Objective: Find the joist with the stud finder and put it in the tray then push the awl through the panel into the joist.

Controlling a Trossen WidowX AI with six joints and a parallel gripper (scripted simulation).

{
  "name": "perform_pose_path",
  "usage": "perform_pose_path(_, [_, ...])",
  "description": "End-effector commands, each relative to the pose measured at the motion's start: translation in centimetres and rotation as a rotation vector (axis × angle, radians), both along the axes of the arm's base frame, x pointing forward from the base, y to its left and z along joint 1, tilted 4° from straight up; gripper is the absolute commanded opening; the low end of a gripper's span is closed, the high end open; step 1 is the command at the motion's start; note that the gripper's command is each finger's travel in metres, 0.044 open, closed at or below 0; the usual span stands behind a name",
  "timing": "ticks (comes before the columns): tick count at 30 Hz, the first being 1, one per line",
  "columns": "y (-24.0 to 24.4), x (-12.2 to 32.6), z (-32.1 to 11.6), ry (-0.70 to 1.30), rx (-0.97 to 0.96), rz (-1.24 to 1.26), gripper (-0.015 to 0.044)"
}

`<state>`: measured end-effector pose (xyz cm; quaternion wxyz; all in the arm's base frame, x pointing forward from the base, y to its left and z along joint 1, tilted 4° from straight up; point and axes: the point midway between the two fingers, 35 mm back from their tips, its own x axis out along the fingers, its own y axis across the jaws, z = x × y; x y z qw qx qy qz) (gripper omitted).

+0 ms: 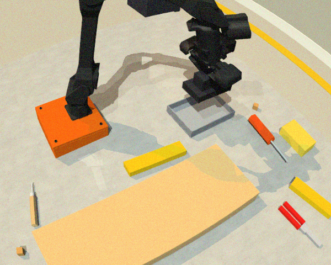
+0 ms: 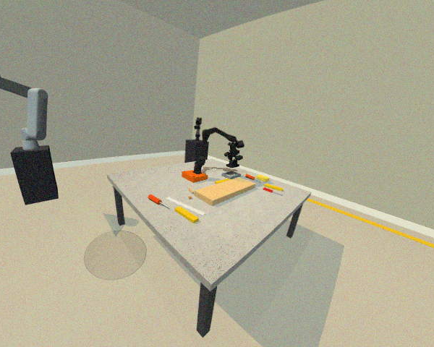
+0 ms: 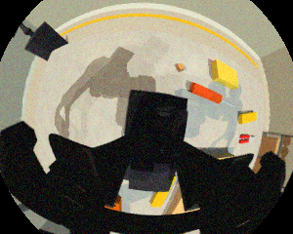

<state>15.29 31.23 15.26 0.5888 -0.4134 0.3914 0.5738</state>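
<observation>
The stud finder [image 1: 199,90] [image 2: 232,165] [image 3: 157,114] is a black block. My gripper [image 1: 209,77] [image 3: 154,138] is shut on it and holds it raised over the back part of the grey tray [image 1: 214,124] [image 2: 231,175]. The stud finder and arm hide part of the tray's back wall; the visible tray floor is bare. The pale wooden floor panel [image 1: 145,211] [image 2: 224,191] lies in front of the tray. Its visible top shows no hole. A wooden-handled tool with a thin metal tip, apparently the awl [image 1: 33,209], lies beyond the panel's left end.
A yellow bar [image 1: 155,158] lies between the tray and the panel. Right of the tray are an orange screwdriver [image 1: 261,129], a yellow block [image 1: 297,137], another yellow bar [image 1: 311,196] and a red-handled tool [image 1: 292,214]. Small wooden cubes [image 1: 255,106] [image 1: 20,250] lie at both sides.
</observation>
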Motion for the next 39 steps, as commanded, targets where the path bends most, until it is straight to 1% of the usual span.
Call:
perform_pose_path(1, [0.1, -0.3, 0.0, -0.006, 0.007, 0.004, 0.0000])
perform_pose_path(39, [0.8, 0.1, -6.6, -0.006, 0.006, 0.004, 0.0000])
